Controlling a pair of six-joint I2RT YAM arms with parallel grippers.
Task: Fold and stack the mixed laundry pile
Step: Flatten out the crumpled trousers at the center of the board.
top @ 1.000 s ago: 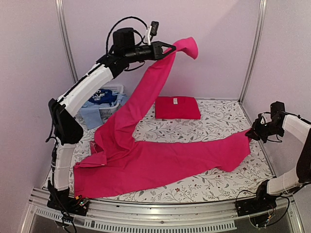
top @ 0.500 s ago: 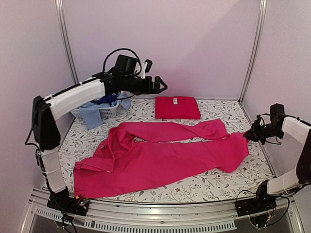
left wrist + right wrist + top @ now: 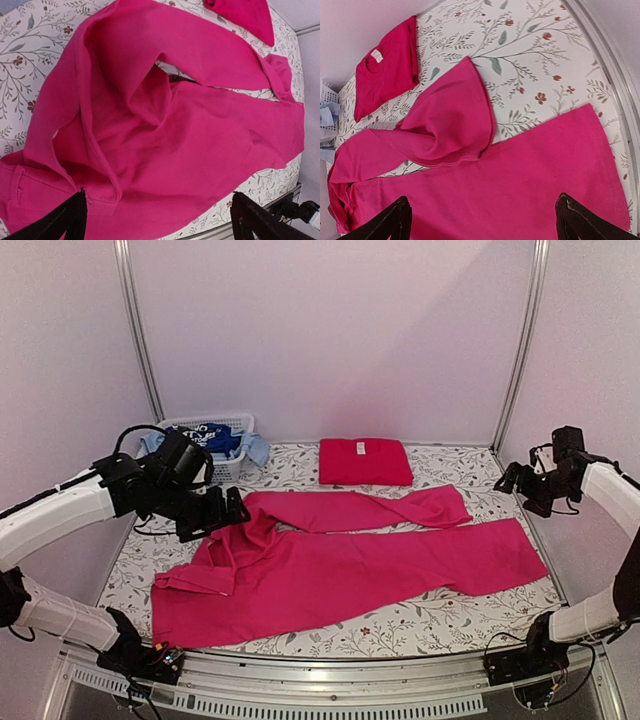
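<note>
Looking down, we see the magenta trousers [image 3: 340, 565] lying loosely spread across the flowered table [image 3: 452, 468], with a folded red shirt [image 3: 365, 461] behind them. Our left gripper [image 3: 228, 512] hovers over their left end, fingers spread and empty. Our right gripper [image 3: 513, 480], likewise spread, hangs near the leg ends.

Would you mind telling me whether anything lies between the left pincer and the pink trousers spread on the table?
Nothing visible does: the open left pincer hangs over the pink trousers near their waist end, and its wrist view shows only cloth beneath.
</note>
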